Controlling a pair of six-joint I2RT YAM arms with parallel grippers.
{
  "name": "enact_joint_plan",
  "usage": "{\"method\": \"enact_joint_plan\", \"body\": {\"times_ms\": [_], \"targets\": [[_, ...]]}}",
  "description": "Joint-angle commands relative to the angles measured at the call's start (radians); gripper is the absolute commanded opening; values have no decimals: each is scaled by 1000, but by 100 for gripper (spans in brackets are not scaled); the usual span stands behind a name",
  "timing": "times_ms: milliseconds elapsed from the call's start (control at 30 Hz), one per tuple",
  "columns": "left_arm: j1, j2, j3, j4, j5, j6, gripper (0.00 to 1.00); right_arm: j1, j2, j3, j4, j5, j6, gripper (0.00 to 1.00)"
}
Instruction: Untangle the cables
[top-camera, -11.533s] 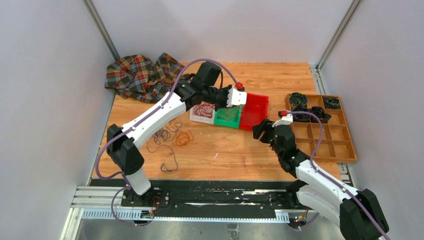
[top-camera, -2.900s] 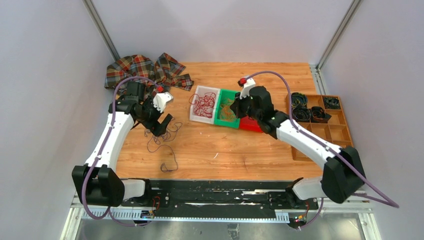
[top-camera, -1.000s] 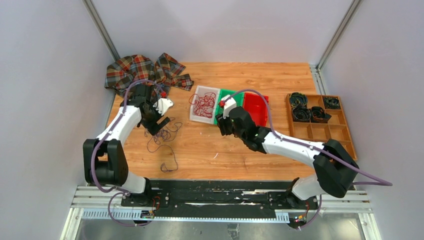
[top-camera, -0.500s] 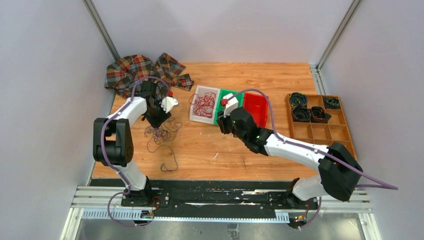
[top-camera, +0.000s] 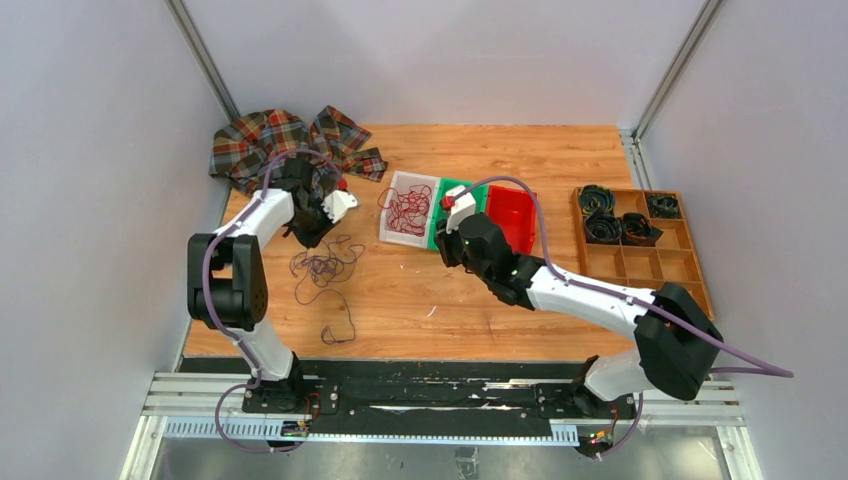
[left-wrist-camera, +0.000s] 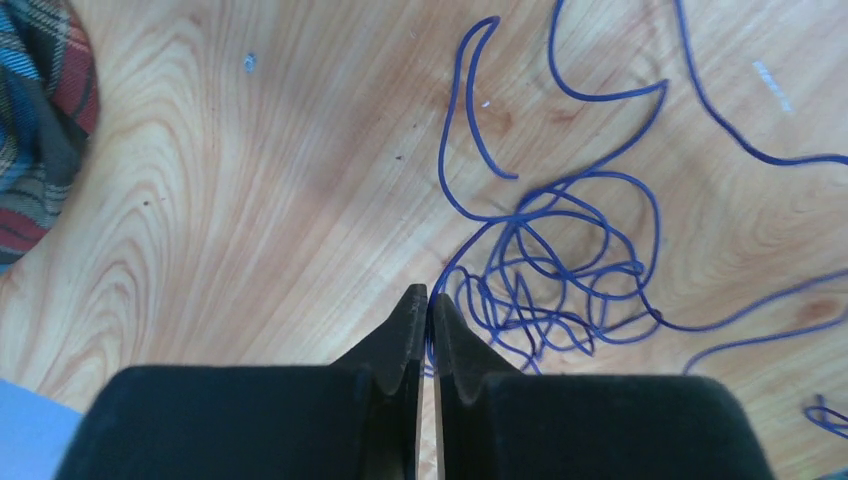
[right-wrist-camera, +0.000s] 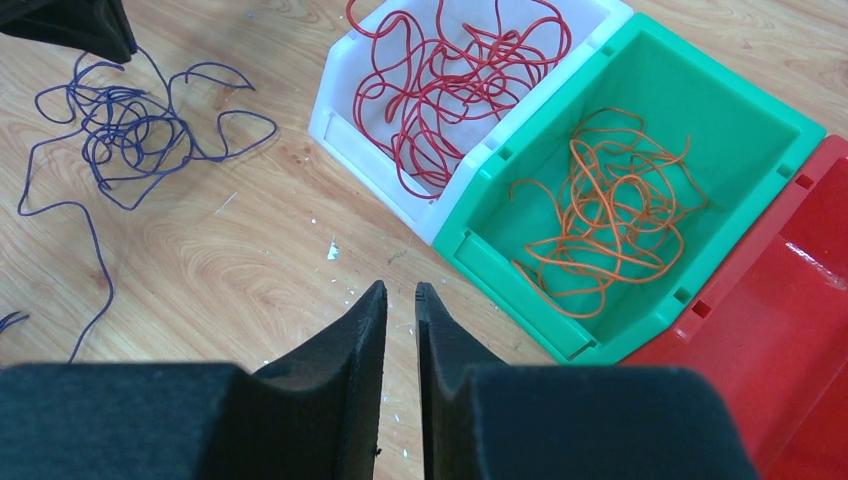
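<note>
The purple cable (top-camera: 322, 268) lies loose on the wooden table (top-camera: 480, 310), well to the left of the white bin (right-wrist-camera: 365, 160). It is a small messy ball with one long tail that runs toward the near edge of the table, so its long way goes from far to near. The left claw (left-wrist-camera: 428, 296) is much the nearer one. It sits right at the far edge of the ball, and the loops spread out just ahead of its tips. Its two fingers are pressed almost together. A purple strand runs right up to the tips, but I cannot tell if it is pinched. The right claw (right-wrist-camera: 400, 292) is at the near corner of the white bin, over bare wood. Its fingers have only a thin gap, with nothing in it. The red cable (right-wrist-camera: 450, 70) is inside the white bin. The orange cable (right-wrist-camera: 600, 215) is in the green bin (right-wrist-camera: 500, 265) touching its right side. I think the purple one needs lifting up and away next. I can read no words or labels anywhere.
</note>
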Motion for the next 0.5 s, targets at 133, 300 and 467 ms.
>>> {"method": "enact_joint_plan", "body": {"times_ms": [133,300,467], "targets": [[-95,-288,63,-228,107,-111,4,16,-50,18,66,-39,78,34],[-214,-393,143,-338,133,-237,1,20,-70,25,135,-139,124,53],[-285,-403,282,-429,180,-369,1,64,-84,-7,288,-235,144,60]]}}
